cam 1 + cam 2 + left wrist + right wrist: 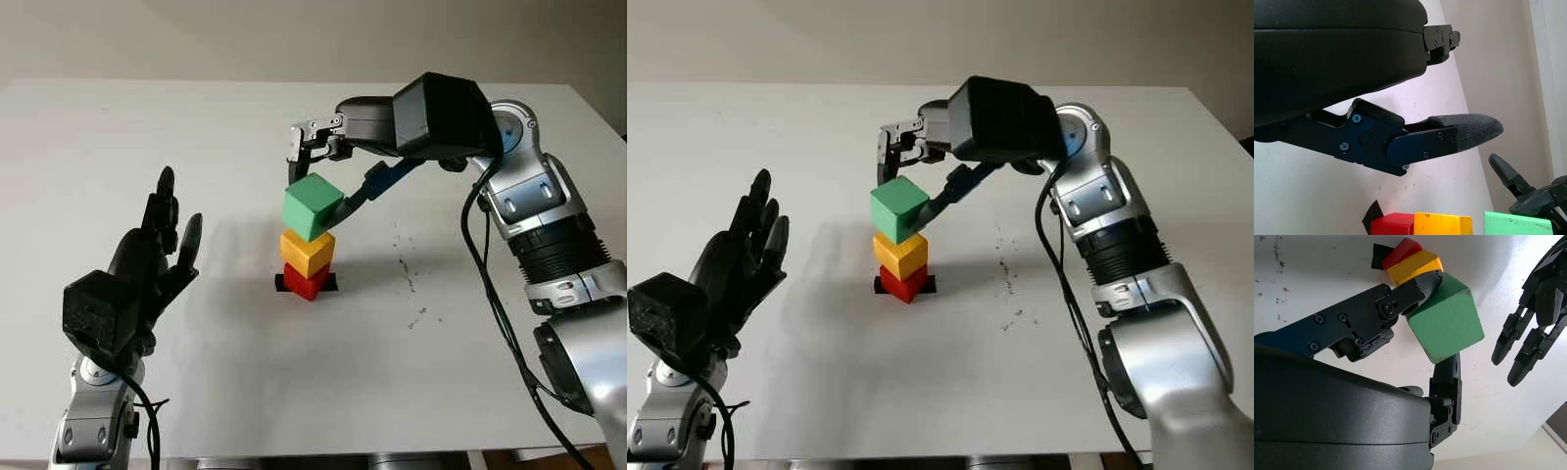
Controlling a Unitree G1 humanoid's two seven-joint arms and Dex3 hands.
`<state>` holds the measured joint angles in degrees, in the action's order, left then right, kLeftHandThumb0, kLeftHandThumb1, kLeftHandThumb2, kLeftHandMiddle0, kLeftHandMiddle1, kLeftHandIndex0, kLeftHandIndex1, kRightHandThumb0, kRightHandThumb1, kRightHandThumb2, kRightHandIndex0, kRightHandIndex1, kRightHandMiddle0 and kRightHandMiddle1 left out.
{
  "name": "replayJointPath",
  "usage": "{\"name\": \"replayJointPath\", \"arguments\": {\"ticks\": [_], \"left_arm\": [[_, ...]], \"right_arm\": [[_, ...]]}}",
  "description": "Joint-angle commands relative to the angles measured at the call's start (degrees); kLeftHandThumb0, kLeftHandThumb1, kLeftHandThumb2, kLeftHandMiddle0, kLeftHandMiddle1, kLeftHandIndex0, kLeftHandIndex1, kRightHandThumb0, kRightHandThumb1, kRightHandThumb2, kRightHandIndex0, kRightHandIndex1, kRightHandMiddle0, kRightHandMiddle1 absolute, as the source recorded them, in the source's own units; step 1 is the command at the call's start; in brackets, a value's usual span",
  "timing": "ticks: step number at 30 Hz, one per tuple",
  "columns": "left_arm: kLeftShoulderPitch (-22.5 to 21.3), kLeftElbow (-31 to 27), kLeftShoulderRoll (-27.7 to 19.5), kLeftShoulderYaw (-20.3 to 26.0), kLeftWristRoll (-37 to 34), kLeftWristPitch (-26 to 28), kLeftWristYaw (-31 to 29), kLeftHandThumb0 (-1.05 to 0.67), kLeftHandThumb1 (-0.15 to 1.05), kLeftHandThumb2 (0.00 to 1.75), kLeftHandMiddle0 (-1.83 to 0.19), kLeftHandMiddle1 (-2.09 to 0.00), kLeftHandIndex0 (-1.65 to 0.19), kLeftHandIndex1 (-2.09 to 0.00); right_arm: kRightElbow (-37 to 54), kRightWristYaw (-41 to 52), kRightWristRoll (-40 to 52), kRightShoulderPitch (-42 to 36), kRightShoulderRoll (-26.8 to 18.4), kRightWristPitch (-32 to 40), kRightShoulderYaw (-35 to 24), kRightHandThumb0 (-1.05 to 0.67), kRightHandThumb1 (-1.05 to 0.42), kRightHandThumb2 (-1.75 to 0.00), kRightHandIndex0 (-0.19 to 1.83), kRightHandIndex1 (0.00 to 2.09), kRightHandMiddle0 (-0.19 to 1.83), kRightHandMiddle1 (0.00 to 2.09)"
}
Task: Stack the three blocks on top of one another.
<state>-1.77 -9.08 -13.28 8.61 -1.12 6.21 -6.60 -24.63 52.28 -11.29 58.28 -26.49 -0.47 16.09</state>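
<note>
Green block point(313, 206) is clamped in my right hand point(328, 171), tilted over the yellow block point(307, 253) and red block point(306, 281) mid-counter; I'd level it, centre it, then let go. Left hand point(157, 257) open, near edge.

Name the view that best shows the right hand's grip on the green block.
Right wrist view: the right hand pinches the green block closely. Both eye views show this from afar, above the yellow block. Left wrist view catches its edge.
</note>
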Motion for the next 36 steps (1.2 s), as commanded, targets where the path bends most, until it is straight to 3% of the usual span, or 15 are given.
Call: {"name": "replayJointPath", "arguments": {"ticks": [1, 36], "left_arm": [[0.44, -0.19, -0.01, 0.14, -0.13, -0.64, 0.0, -0.77, 1.05, 0.59, 0.13, -0.05, 0.12, -0.05], [0.98, -0.46, 0.04, 0.03, 0.62, -0.93, 0.66, -0.78, 1.05, 0.59, 0.12, -0.06, 0.11, -0.06]], "right_arm": [[-0.48, -0.21, 0.24, 0.0, 0.17, -0.57, -0.07, -0.44, -0.97, -0.05, 0.3, 0.06, 0.25, 1.62], [-3.64, -1.24, -0.94, -2.47, 1.53, -3.38, 1.3, -0.47, -0.96, -0.05, 0.3, 0.05, 0.27, 1.6]]}}
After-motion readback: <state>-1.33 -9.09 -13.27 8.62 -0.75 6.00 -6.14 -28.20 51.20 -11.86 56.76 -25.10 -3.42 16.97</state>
